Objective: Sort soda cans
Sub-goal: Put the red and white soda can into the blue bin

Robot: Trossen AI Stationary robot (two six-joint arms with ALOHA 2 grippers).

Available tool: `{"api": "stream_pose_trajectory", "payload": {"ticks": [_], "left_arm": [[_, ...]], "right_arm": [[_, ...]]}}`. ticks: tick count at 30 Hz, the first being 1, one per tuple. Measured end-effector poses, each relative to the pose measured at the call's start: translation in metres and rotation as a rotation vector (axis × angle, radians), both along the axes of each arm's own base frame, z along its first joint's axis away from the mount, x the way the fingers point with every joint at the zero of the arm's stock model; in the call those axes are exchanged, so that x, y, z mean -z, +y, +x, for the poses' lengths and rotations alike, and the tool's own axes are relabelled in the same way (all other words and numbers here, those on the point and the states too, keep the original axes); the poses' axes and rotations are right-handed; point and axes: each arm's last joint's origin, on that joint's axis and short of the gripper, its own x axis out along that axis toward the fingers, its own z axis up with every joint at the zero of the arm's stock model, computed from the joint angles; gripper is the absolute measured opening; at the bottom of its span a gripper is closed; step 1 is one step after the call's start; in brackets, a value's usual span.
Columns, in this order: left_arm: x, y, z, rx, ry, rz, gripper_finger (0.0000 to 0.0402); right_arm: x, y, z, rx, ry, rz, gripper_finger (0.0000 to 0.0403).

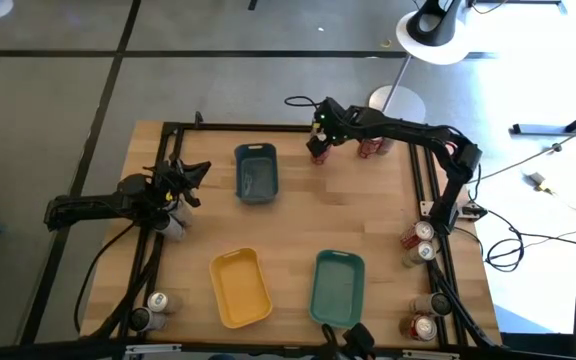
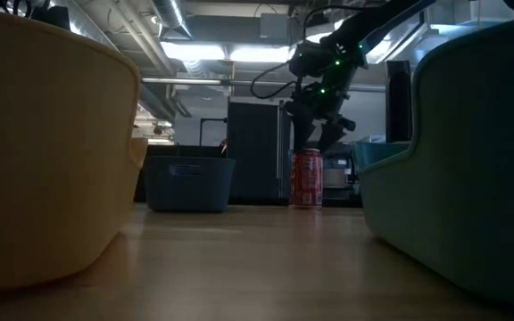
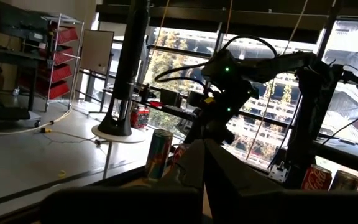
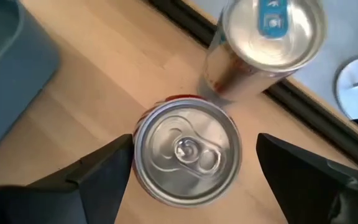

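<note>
- soda cans are scattered round the table edges; taking the dark blue tray [image 1: 256, 172] as my landmark, the red can [image 4: 186, 151] i am working on stands upright on the wood just beyond the tray's right side, near the far edge.
- my right gripper [image 4: 188, 163] hangs straight over that red can, fingers spread wide, one on each side of the silver top, not clamped on it; in the low view the gripper [image 2: 321, 125] sits just above the can [image 2: 308, 178].
- a second can [image 4: 260, 43], silver-sided with a blue tab, stands just beside the red one, against the black frame rail.
- another red can [image 1: 371, 147] stands further right of the tray, along the same far edge.
- my left gripper [image 1: 183, 183] waits to the left of the blue tray, over the table's left edge, fingers clenched shut with nothing between them.
- more cans [image 1: 418, 240] cluster at the right edge, well apart from the tray.
- the yellow tray [image 1: 240, 287] and teal tray [image 1: 338, 288] lie on the near side of the blue tray.
</note>
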Motion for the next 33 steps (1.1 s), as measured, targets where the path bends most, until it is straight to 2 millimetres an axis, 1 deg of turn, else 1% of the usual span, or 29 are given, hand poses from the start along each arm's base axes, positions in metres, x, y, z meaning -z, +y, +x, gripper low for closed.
{"api": "stream_pose_trajectory", "payload": {"ticks": [10,13,19,28,30,33], "left_arm": [[0.0,0.0,0.0,-0.001,0.003,0.005,0.0],[0.0,0.0,0.0,-0.001,0.003,0.005,0.0],[0.004,0.0,0.001,0.0,0.051,-0.001,0.0],[0.006,0.0,0.001,-0.001,0.07,0.0,0.0],[0.006,0.0,0.001,-0.001,0.07,-0.001,0.0],[0.006,0.0,0.001,0.0,0.073,-0.001,0.0]], "right_arm": [[0.001,-0.001,0.002,-0.022,-0.013,-0.001,0.0339],[0.005,-0.002,0.003,-0.024,-0.008,0.002,0.0339],[0.023,-0.007,0.008,-0.029,0.023,0.039,0.0339],[0.026,-0.007,0.007,-0.034,0.042,0.055,0.0338],[0.025,-0.007,0.007,-0.038,0.048,0.046,0.033],[0.025,-0.007,0.007,-0.049,0.054,0.036,0.0306]]}}
